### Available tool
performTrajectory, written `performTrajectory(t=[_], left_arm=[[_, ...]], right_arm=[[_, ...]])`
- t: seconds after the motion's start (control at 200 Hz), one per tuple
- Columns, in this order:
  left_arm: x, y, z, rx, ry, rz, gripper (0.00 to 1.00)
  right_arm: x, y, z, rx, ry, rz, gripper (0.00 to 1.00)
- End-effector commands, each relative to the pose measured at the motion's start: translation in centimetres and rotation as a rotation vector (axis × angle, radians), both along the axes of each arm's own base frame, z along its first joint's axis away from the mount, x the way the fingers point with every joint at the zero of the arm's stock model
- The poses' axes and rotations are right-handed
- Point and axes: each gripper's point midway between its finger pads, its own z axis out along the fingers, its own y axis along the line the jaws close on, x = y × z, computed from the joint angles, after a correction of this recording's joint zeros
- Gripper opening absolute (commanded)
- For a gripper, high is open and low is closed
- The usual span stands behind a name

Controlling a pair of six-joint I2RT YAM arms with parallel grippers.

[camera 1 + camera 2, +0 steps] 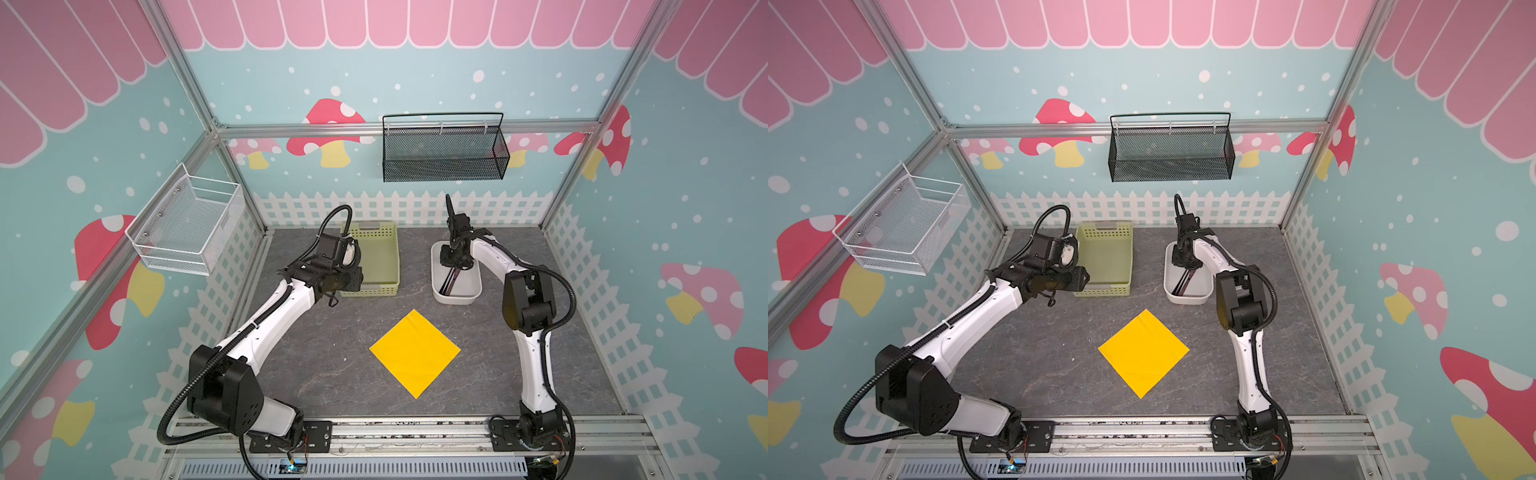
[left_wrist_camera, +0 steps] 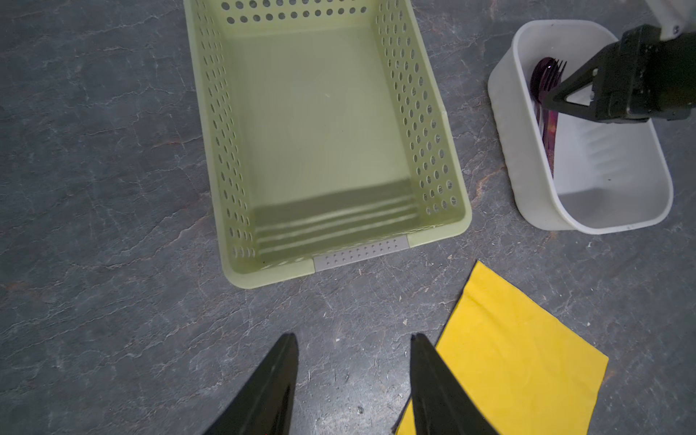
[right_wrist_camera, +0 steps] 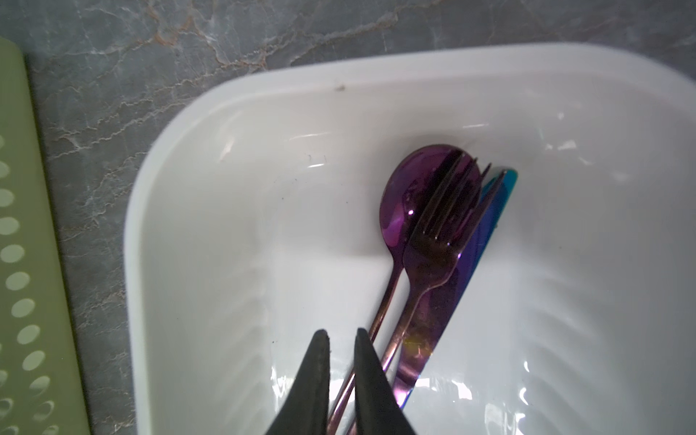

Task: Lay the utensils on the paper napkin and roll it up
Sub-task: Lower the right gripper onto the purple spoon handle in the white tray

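Jaws of the right gripper (image 3: 341, 331) stand close together with a thin gap between them, low inside the white tub (image 3: 226, 226). Two slim handles run into that gap; whether they are pinched cannot be told. The utensils lie bunched together on the tub floor. The spoon (image 3: 410, 196) has a glossy purple bowl. The fork (image 3: 433, 248) is dark and purplish, and its tines overlap that bowl. The knife (image 3: 487, 222) lies just beside them, its blade shading from purple to blue.

Left wrist view: the left gripper (image 2: 352, 337) has its jaws wide apart with nothing between them, above the grey table (image 2: 113, 188). Ahead stands the pale green perforated basket (image 2: 463, 211). The napkin (image 2: 519, 357) lies just beside one finger: bright yellow, flat and faintly creased, with one corner towards the basket. The tub sits beside the basket, and the right gripper's fingers dip into it at the utensils (image 2: 544, 75).

Both top views: the napkin (image 1: 414, 353) (image 1: 1143, 353) lies flat as a diamond mid-table, well apart from the tub (image 1: 434, 266) (image 1: 1168, 270). The utensils (image 1: 451, 280) (image 1: 1185, 282) show as thin dark lines slanting inside the tub, beneath the right gripper.
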Motion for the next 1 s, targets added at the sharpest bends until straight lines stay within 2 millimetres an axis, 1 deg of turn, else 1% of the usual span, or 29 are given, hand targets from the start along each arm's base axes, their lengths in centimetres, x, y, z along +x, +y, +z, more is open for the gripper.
performTrajectory(t=[0.0,0.305,0.7,0.996], left_arm=[[0.3,0.6,-0.2,0.007,0.007,0.019,0.5],[0.3,0.3,-0.2,-0.035,0.023,0.01,0.5],[0.5,0.6,-0.7,-0.034,0.036,0.025,0.5],[0.7,0.7,-1.1,-0.04,0.049,0.031,0.5]], right_arm=[[-0.4,-0.2,-1.1,-0.022,0.04,-0.034,0.17],[-0.6,-0.7,-2.1,-0.049,0.064,-0.047,0.16],[-0.5,-0.8,-3.5,-0.066,0.085,-0.05,0.16],[-0.3,-1.0,-4.2,-0.082,0.088,-0.046,0.16]])
